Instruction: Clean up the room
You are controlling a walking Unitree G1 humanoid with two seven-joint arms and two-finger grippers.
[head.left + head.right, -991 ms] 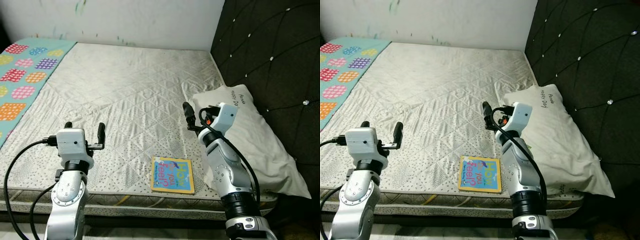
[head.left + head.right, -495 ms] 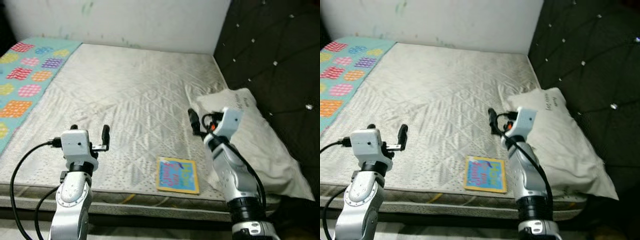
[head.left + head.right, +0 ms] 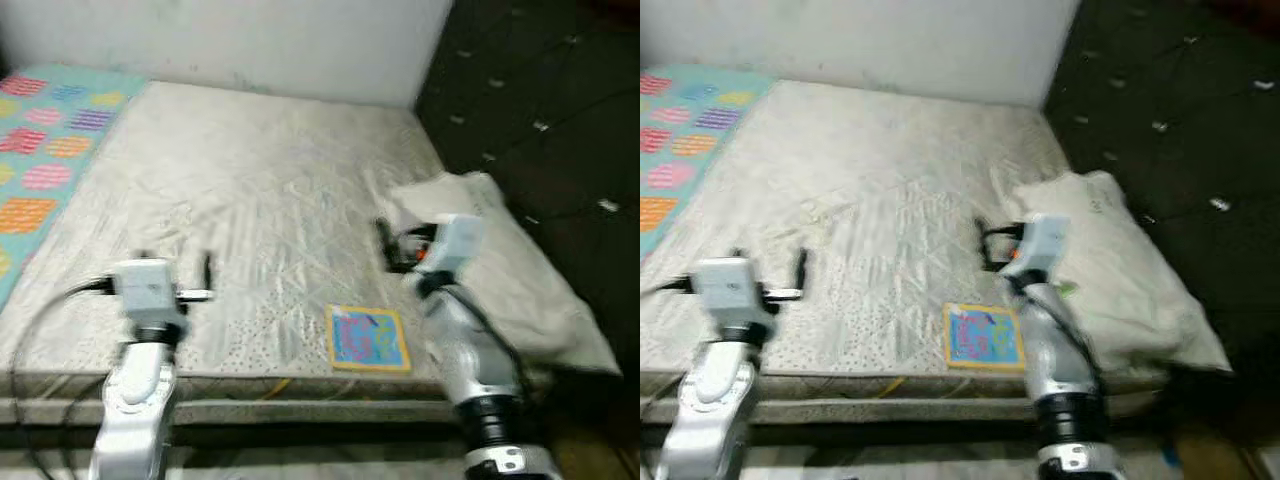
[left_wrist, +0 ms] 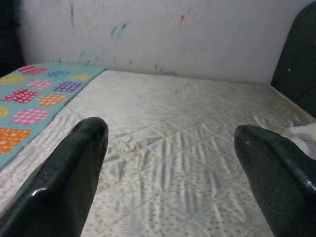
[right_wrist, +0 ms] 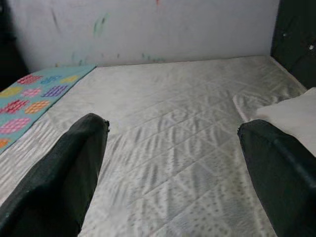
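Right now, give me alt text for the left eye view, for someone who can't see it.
A blurred view down onto a bare quilted mattress with a small colourful book lying near its front edge. The left gripper and right gripper hover open above it, the right one beside a white pillow against a dark padded headboard; a patterned teal blanket lies far left.

A book [image 3: 369,339] lies on the mattress [image 3: 250,190] near its front edge. A pillow [image 3: 500,260] lies along its right edge, a blanket [image 3: 45,150] along its left.
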